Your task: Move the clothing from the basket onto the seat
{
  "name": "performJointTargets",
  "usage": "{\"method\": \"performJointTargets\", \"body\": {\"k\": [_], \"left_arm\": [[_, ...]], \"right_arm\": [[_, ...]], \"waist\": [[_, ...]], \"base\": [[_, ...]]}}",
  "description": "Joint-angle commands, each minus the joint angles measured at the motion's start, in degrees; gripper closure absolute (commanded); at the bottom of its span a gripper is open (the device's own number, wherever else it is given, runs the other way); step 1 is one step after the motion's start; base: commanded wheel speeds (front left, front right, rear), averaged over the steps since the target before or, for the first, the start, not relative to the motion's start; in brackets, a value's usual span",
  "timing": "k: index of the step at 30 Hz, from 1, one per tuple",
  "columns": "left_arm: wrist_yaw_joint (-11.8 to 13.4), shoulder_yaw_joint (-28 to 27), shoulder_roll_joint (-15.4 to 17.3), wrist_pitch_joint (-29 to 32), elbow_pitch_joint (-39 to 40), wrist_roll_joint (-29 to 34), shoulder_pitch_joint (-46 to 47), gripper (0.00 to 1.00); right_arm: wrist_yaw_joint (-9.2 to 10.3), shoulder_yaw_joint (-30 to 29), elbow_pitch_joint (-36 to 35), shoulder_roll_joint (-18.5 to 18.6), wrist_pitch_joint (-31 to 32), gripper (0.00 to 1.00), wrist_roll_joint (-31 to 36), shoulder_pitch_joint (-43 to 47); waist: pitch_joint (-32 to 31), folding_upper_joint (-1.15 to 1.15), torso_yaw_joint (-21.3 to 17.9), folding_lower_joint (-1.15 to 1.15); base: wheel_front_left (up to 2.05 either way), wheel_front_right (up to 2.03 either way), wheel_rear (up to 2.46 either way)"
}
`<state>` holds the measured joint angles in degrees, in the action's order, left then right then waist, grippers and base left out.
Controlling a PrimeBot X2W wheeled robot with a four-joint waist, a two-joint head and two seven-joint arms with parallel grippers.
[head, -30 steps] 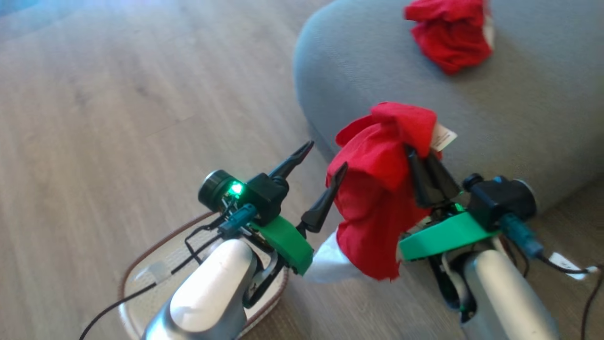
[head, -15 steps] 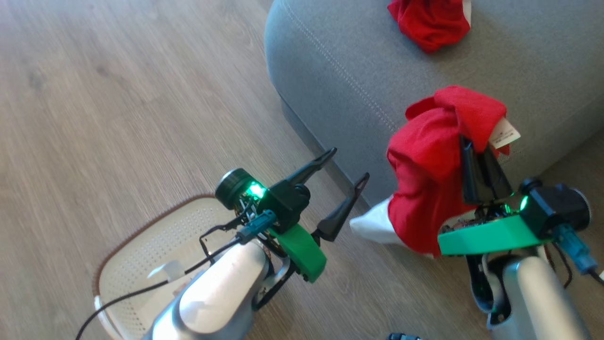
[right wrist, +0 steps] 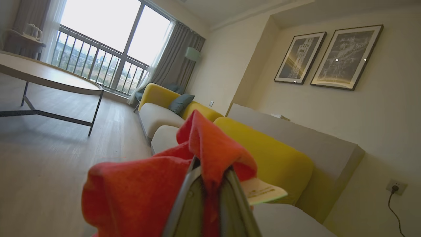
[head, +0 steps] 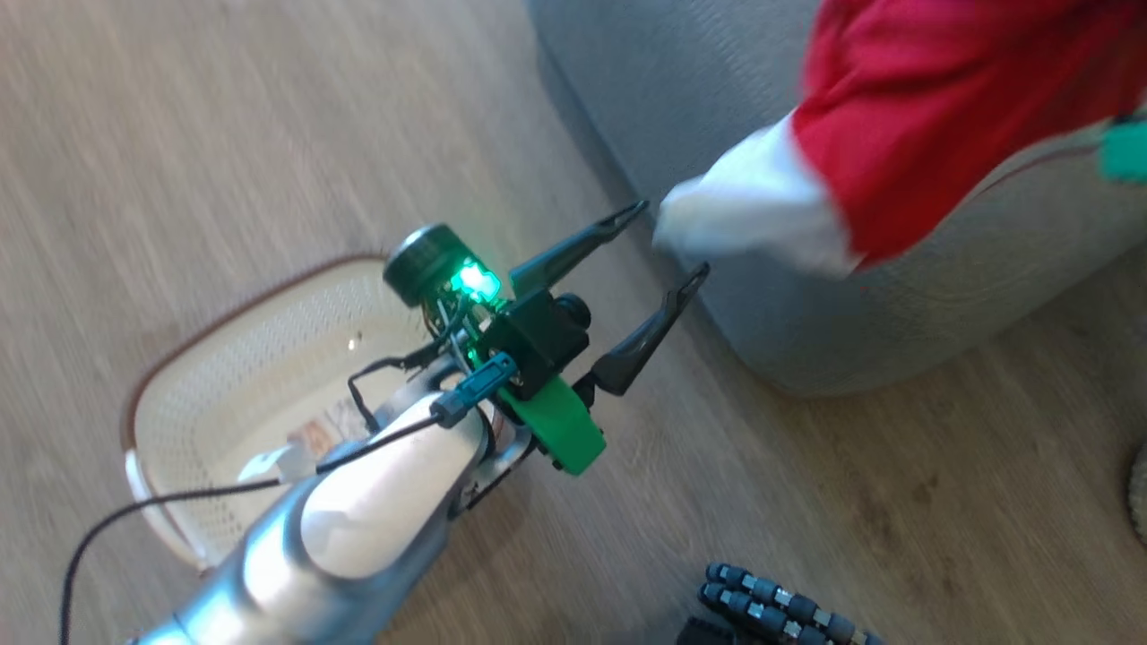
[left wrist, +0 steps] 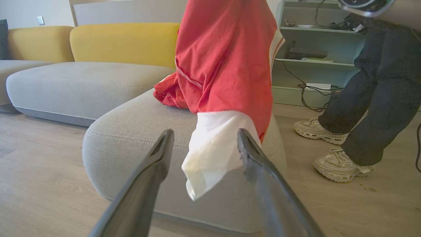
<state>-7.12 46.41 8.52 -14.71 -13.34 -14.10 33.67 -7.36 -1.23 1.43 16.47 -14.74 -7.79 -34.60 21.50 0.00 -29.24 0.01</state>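
Head view, left to right: noted the basket [head: 233, 376] below and behind the left gripper [head: 672, 238], jaws spread, empty; saw the clothing [head: 941, 107] hanging just ahead of its tips, beside the seat [head: 833, 331]. Found the right gripper [right wrist: 212, 166] clamped on it. Judged best to carry well over the seat before release, cuff [head: 753, 215] included. Gained from left wrist view, not head view: second garment [left wrist: 166, 93] beyond the tips, person's legs [left wrist: 378, 92] rightward.

basket [head: 228, 363] on floor [head: 224, 134], left of seat [head: 681, 98]
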Motion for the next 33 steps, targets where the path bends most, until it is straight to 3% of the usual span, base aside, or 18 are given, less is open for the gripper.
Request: {"method": "performJointTargets", "body": {"k": [1,12,21,25,33], "left_arm": [[-0.4,-0.9,1.1,-0.3,2.6,0.7,2.6,0.00],[-0.4,2.3,5.1,-0.3,4.5,0.1,6.6,0.00],[0.3,0.5,7.5,-0.3,5.3,-0.5,2.9,0.00],[0.1,0.0,9.5,-0.3,5.6,0.4,0.3,0.00],[-0.1,-1.3,9.8,-0.3,6.4,1.4,0.8,0.00]], "right_arm": [[-0.13,-0.4,-0.7,2.7,-0.3,1.00,1.3,-2.5],[-0.13,-8.6,12.6,15.6,-0.3,1.00,6.0,-20.4],[-0.13,-23.2,26.4,23.7,2.8,1.00,9.0,-31.9],[-0.13,-30.3,33.6,21.2,5.8,1.00,12.8,-33.9],[-0.13,-32.4,41.4,12.9,6.0,1.00,14.0,-34.9]], "waist": [[4.7,0.00,2.9,-0.01],[14.9,0.00,5.8,-0.01],[21.4,0.00,10.5,-0.01],[25.0,0.00,12.7,-0.01],[27.1,0.00,14.3,-0.01]], "base": [[0.00,0.00,0.00],[0.00,0.00,0.00],[0.00,0.00,0.00],[0.00,0.00,0.00],[0.00,0.00,0.00]]}}
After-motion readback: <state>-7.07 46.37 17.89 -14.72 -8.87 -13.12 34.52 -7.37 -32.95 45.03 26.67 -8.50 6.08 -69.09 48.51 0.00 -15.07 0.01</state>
